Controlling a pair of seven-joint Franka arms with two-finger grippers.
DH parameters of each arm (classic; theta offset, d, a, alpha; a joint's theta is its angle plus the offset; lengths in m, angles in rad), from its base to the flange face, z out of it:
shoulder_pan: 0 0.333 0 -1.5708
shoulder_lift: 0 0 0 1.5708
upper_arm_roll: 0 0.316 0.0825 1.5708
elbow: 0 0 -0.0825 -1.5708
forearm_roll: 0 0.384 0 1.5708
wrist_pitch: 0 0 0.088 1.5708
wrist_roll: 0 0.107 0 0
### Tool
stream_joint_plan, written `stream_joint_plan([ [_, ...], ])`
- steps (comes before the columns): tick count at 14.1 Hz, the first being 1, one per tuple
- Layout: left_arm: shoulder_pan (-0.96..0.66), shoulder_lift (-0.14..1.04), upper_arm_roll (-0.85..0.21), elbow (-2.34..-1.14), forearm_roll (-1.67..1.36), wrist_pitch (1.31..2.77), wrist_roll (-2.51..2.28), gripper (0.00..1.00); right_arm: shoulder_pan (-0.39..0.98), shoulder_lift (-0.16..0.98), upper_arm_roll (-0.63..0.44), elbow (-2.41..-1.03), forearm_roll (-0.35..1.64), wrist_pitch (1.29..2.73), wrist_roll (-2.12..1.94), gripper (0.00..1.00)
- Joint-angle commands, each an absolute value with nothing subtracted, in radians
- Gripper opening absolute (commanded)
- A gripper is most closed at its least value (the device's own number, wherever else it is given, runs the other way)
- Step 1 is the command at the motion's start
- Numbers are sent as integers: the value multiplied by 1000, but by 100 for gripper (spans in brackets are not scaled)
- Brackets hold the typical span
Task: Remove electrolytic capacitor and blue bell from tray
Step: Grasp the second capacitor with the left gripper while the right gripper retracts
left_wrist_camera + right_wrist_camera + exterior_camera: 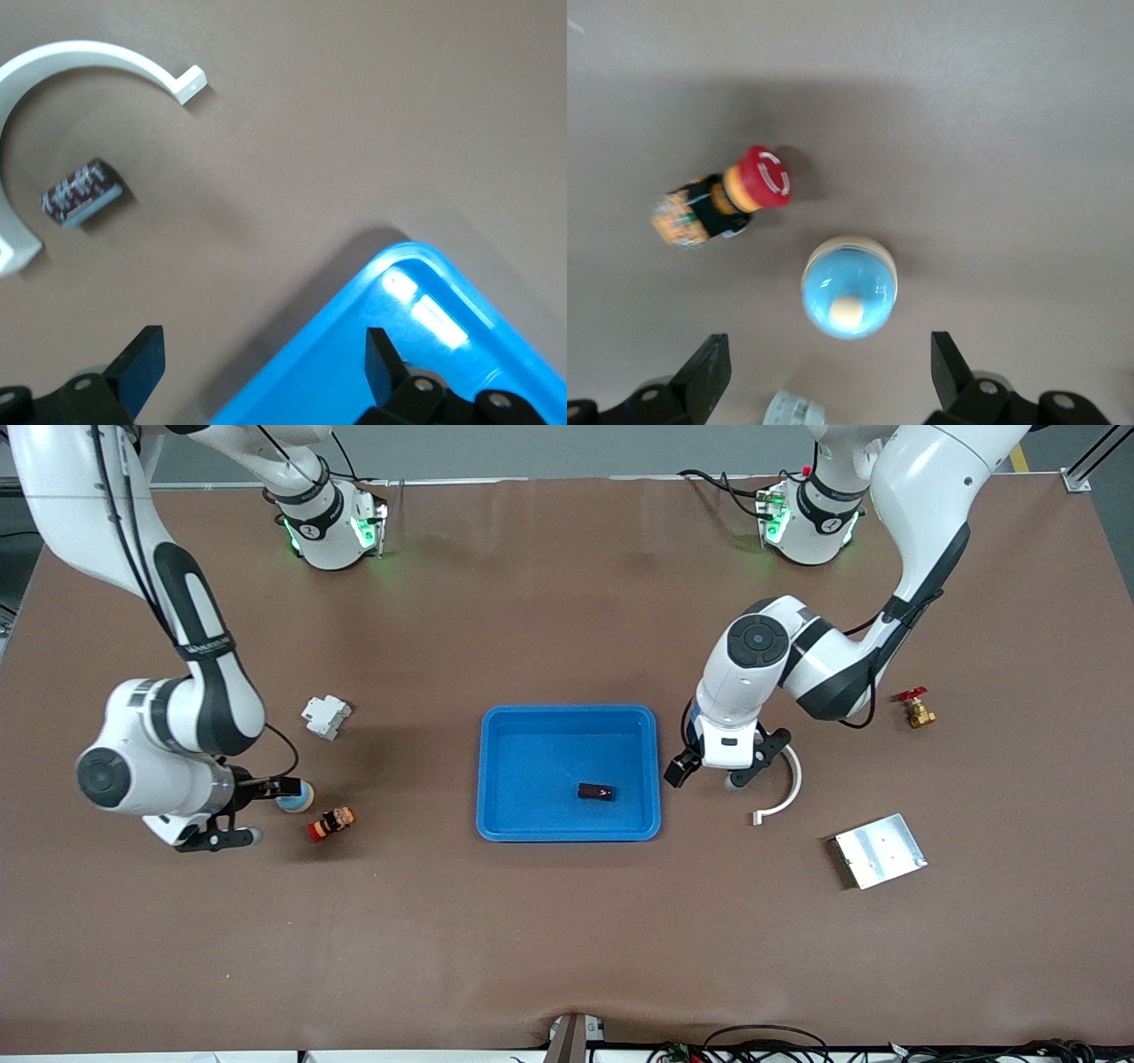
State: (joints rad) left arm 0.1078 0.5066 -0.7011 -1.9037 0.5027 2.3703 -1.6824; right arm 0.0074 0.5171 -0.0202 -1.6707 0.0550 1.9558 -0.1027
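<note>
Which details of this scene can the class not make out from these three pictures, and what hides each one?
- Small brown ribbed capacitor on the table: hidden in the front view by the left hand above it.
- Small dark object in the blue plastic tray: too small in the front view to identify.
- Round blue bell: partly covered in the front view by the right hand.
- White labelled block: cut off by the right wrist view's edge.
</note>
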Motion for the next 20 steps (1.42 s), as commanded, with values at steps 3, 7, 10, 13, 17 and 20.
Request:
stream_joint_plan([
  [3, 41, 574, -703, -1781, 437, 2321, -1853, 100, 2, 384, -8, -1551, 41, 1738, 23, 100],
  [7, 11, 574, -703, -1757, 436, 2303, -1939, 100, 5, 235, -9, -1546, 40, 1614, 52, 100],
  [10, -46, 595, -698, -1743, 451, 2299, -2020, 100, 0, 131, -11, -1549, 40, 1557, 109, 100],
  [13, -145, 635, -617, -1683, 449, 2296, -2184, 100, -12, 63, -12, -1549, 37, 1539, 107, 100],
  [17, -279, 741, -507, -1570, 446, 2249, -2322, 100, -12, 60, -11, -1513, 12, 1496, 104, 100],
  [20, -363, 799, -416, -1505, 433, 2243, -2329, 100, -12, 63, -9, -1502, -17, 1470, 107, 100],
])
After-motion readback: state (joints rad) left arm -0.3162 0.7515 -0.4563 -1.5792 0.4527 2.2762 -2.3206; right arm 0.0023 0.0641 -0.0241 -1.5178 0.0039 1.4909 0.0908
